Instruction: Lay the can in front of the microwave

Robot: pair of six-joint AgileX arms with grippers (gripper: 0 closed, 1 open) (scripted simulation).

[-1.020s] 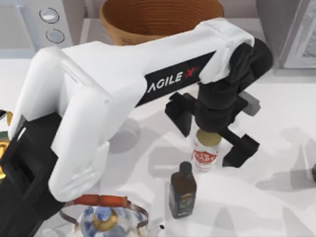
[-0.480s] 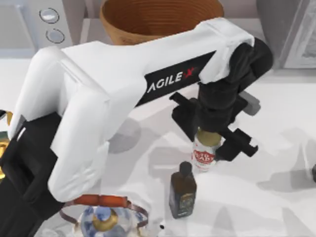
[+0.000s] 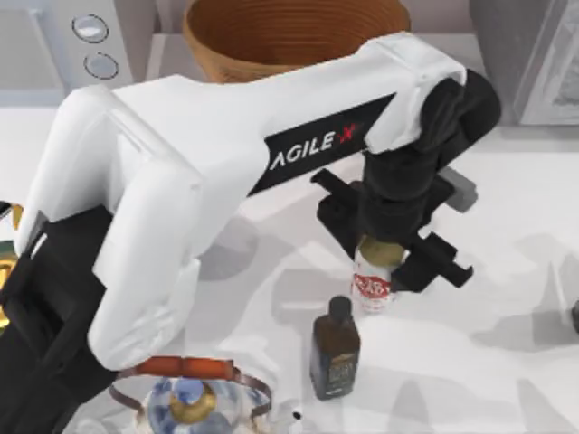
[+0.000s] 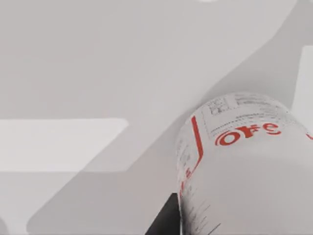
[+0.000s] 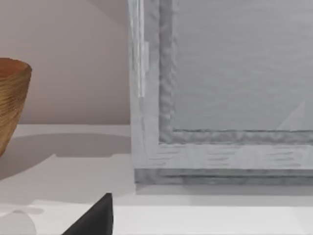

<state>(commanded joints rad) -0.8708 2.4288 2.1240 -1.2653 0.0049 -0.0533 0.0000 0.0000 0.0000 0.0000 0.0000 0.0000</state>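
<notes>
The can point(image 3: 374, 282), white with a red label and a gold lid, stands upright mid-table. My left gripper point(image 3: 385, 246) comes down over its top, its black fingers point(image 3: 432, 264) pressed against either side, shut on the can. The left wrist view shows the can point(image 4: 244, 166) close up, with table beneath it. The microwave point(image 3: 54, 41) sits at the back left, its two dials point(image 3: 95, 45) stacked one above the other. My right arm is parked off the right side; a dark fingertip point(image 5: 95, 218) of it shows in the right wrist view.
A dark glass bottle point(image 3: 335, 348) stands just in front of the can. A wooden bowl point(image 3: 289, 36) sits at the back centre, a grey framed box point(image 3: 534, 63) at the back right, and a kettle with a red handle point(image 3: 192, 393) at the front left.
The left gripper's fingers closed inward from a wide spread onto the can's sides. In the last half second almost nothing moved.
</notes>
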